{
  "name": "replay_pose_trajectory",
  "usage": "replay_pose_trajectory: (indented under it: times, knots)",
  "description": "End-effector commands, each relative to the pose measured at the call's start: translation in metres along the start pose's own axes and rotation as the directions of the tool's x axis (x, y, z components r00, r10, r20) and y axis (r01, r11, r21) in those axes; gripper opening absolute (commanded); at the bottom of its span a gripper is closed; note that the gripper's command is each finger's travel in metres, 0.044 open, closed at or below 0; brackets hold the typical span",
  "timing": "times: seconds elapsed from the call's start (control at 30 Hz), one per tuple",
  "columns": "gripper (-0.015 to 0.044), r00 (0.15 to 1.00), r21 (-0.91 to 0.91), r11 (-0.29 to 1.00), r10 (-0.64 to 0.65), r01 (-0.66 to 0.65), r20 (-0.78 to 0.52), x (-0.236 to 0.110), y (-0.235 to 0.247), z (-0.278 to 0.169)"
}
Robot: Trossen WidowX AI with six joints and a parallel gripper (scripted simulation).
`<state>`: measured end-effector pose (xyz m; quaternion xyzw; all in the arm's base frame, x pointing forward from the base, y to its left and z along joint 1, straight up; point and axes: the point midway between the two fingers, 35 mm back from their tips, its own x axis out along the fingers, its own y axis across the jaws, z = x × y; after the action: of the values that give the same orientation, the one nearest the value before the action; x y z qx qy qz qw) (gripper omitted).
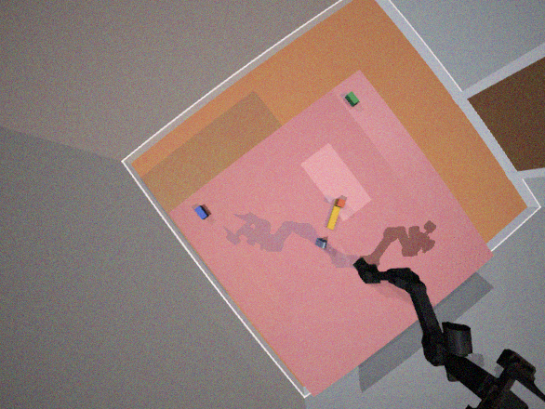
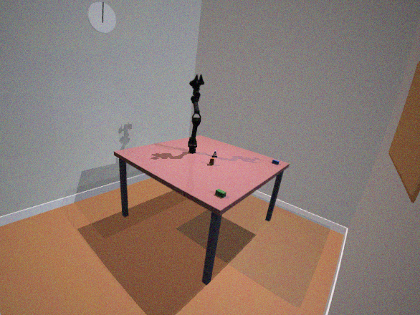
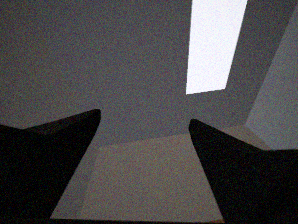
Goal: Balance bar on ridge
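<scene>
Basically nothing's done yet: the gripper points up with fingers wide apart, holding nothing. The yellow bar lies on the table far below them, beside what's probably the small blue ridge.

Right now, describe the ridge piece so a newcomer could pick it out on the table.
On the pink table, look near the middle, just off the lower end of the yellow bar. The ridge is the small grey-blue wedge there, peaked on top, unlike the flat-topped blue block and green block out near the edges.
</scene>
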<state>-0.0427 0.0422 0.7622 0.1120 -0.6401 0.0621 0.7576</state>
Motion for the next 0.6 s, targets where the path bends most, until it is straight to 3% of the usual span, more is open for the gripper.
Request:
replay_pose_trajectory:
  times: [0.0, 0.1, 0.57]
  knots:
    - [0.0374, 1.0, -0.001, 1.0, 0.001, -0.001, 0.001, 0.0, 0.0, 0.0]
    - [0.0315, 1.0, -0.019, 1.0, 0.014, -0.014, 0.014, -0.001, 0.005, 0.003]
    - [0.0315, 0.976, -0.232, 0.963, 0.173, -0.139, 0.131, -0.014, 0.065, 0.017]
